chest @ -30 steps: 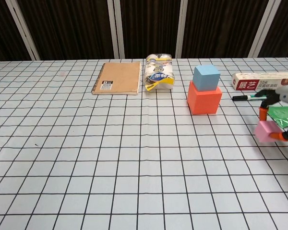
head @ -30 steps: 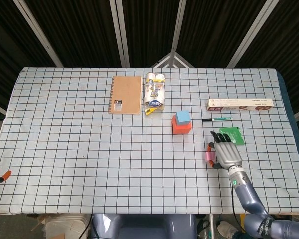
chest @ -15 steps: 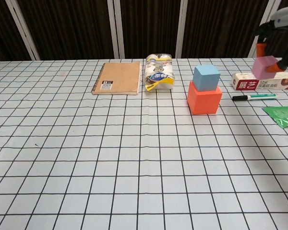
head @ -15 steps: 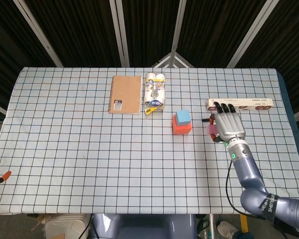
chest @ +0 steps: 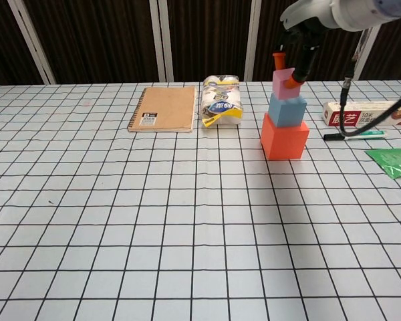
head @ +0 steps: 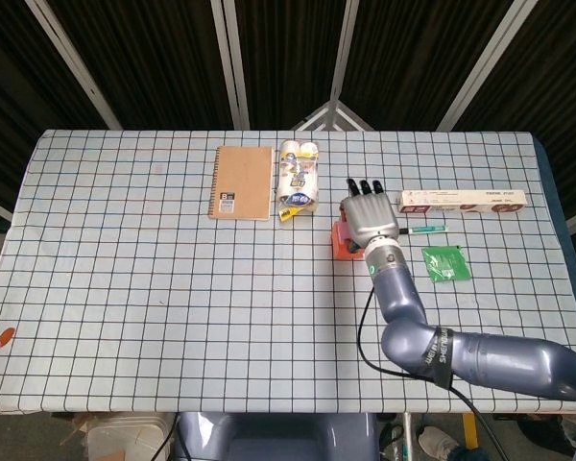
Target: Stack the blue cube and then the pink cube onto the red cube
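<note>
A: What does the stack look like?

B: On the table [chest: 120, 221], covered in a white cloth with a black grid, the red cube [chest: 285, 139] is the biggest block, orange-red and matte, sitting flat near the far middle. The blue cube [chest: 287, 110] is smaller, light blue, resting on top of it and turned a little off square.

A: And the pink one?

B: The pink cube [chest: 283, 82] is the smallest, pale pink, directly above the blue cube with its lower edge at the blue top; whether it fully rests there I cannot tell.

A: Who has it?

B: The right hand [head: 368, 217]. Its fingers [chest: 296, 70], with orange tips, pinch the pink cube from above. In the head view the hand covers the stack, only a strip of red showing at its left.

A: The left hand?

B: Only the head view shows it, an orange-tipped finger at the left edge.

A: Anything else around?

B: A brown notebook [chest: 163, 108] and a wrapped pack [chest: 221, 100] to the left; a long box [chest: 367, 114], a marker [chest: 354, 135] and a green packet [chest: 393, 160] to the right
</note>
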Available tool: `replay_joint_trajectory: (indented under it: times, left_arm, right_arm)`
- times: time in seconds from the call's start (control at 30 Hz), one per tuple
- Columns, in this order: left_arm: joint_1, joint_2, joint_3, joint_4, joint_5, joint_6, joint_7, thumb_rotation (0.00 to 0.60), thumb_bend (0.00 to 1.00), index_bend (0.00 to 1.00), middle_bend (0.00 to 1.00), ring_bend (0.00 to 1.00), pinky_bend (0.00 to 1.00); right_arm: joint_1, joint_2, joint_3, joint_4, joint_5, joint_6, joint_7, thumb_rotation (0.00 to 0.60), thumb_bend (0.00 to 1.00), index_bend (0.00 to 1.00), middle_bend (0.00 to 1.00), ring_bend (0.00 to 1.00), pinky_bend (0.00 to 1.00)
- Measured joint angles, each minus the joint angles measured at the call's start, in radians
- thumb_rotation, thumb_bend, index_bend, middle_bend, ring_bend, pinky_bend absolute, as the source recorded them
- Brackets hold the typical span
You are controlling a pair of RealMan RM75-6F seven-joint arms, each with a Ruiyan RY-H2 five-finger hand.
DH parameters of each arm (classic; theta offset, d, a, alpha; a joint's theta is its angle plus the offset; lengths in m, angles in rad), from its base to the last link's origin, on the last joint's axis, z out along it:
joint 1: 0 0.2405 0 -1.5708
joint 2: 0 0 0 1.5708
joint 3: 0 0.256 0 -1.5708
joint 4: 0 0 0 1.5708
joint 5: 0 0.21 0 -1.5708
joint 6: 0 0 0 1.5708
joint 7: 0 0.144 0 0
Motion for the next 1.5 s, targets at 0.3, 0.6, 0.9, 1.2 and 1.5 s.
replay_joint_trajectory:
  times: [0.3,0.6,0.9,1.2,1.5]
  left_arm:
    - [-0.01,-0.001,-0.013,0.008,-0.032,-0.02,0.007,0.6,0.13,0.08,0.0,0.0,0.0]
    - [-0.015,-0.014,-0.013,0.004,-0.041,-0.016,0.043,0.6,0.13,0.08,0.0,0.0,0.0]
    - [-0.015,-0.023,-0.015,0.002,-0.048,-0.005,0.061,0.6,0.13,0.08,0.0,0.0,0.0]
    - [-0.018,-0.023,-0.019,0.005,-0.057,-0.008,0.062,0.6,0.13,0.08,0.0,0.0,0.0]
    - [-0.018,-0.026,-0.018,0.005,-0.056,-0.005,0.069,0.6,0.13,0.08,0.0,0.0,0.0]
  right_arm:
    - [0.044,-0.037,-0.005,0.109,0.045,-0.053,-0.016,0.6,0.38,0.48,0.0,0.0,0.0]
    - [0.038,-0.044,-0.033,0.179,0.037,-0.123,0.011,0.6,0.38,0.48,0.0,0.0,0.0]
    - [0.037,-0.055,-0.063,0.235,0.022,-0.179,0.041,0.6,0.38,0.48,0.0,0.0,0.0]
    - [0.048,-0.044,-0.08,0.245,0.02,-0.192,0.059,0.6,0.38,0.48,0.0,0.0,0.0]
    - [0.056,-0.025,-0.101,0.241,0.035,-0.197,0.065,0.6,0.38,0.48,0.0,0.0,0.0]
